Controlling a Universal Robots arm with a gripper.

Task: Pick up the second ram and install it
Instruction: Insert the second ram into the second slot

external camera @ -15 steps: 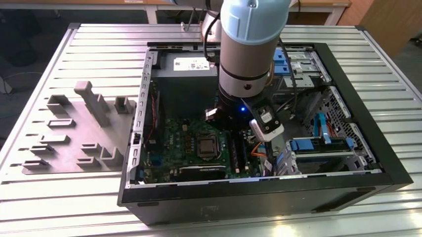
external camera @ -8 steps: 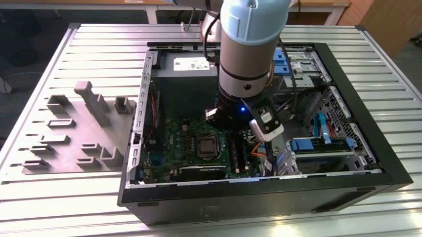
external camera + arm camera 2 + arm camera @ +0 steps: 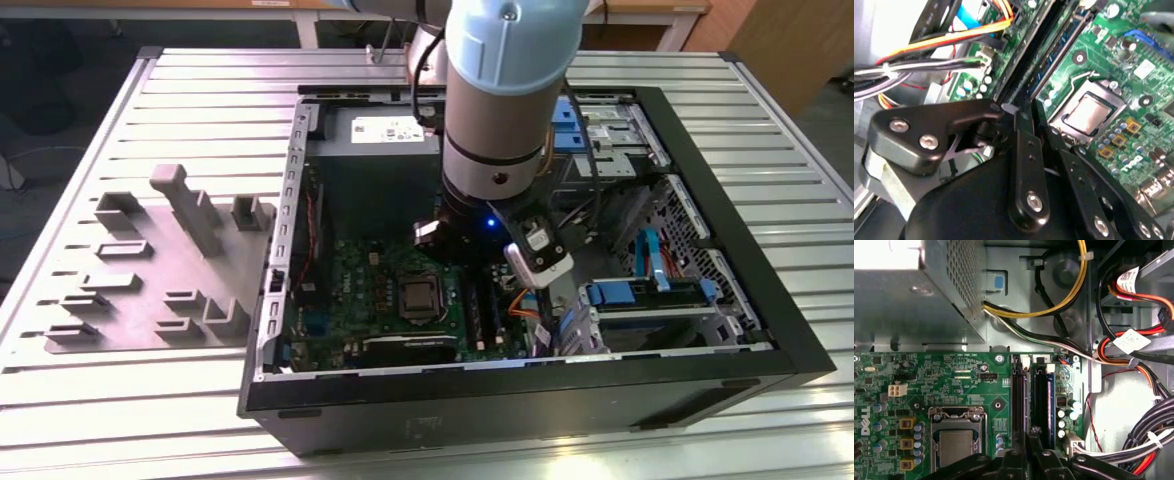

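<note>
My gripper (image 3: 487,262) is low inside the open computer case, over the long black memory slots (image 3: 1019,395) of the green motherboard (image 3: 944,385). The second ram (image 3: 1054,62), a thin blue board seen on edge, runs along the slots away from the fingertips (image 3: 1004,107), and its blue edge also shows in the first wrist view (image 3: 1050,400). The black fingers (image 3: 1030,440) come together in a narrow point at the stick's near end and are shut on it. The stick's lower edge sits down at a slot; how deep it is seated is hidden.
The processor socket (image 3: 956,440) lies close beside the slots. Bundles of coloured cables (image 3: 1134,355) hang on the slots' other side. The grey power supply box (image 3: 380,160) and blue-tabbed drive bays (image 3: 647,292) crowd the case. A grey fixture plate (image 3: 160,265) lies on the exterior view's left.
</note>
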